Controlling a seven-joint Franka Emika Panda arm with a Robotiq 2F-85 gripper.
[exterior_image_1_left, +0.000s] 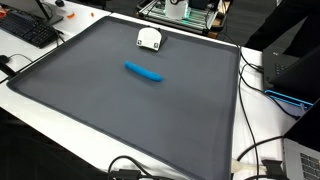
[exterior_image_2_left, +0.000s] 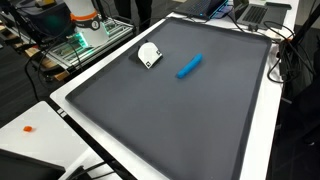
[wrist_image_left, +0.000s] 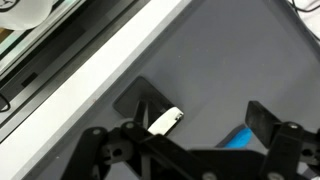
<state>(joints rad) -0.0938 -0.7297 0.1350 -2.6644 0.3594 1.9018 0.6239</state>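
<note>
Our gripper (wrist_image_left: 205, 118) hangs, fingers spread and holding nothing, over the blue marker (exterior_image_1_left: 143, 72) lying mid-way on the grey mat (exterior_image_1_left: 80, 110). Off-centre between the jaws, it could, we judge, be knocked rolling by one finger.

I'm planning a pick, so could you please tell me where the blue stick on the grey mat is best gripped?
Probably at the middle of the blue stick, from straight above, jaws across its narrow width: it lies flat on the mat, long and slim, both long sides free.
</note>
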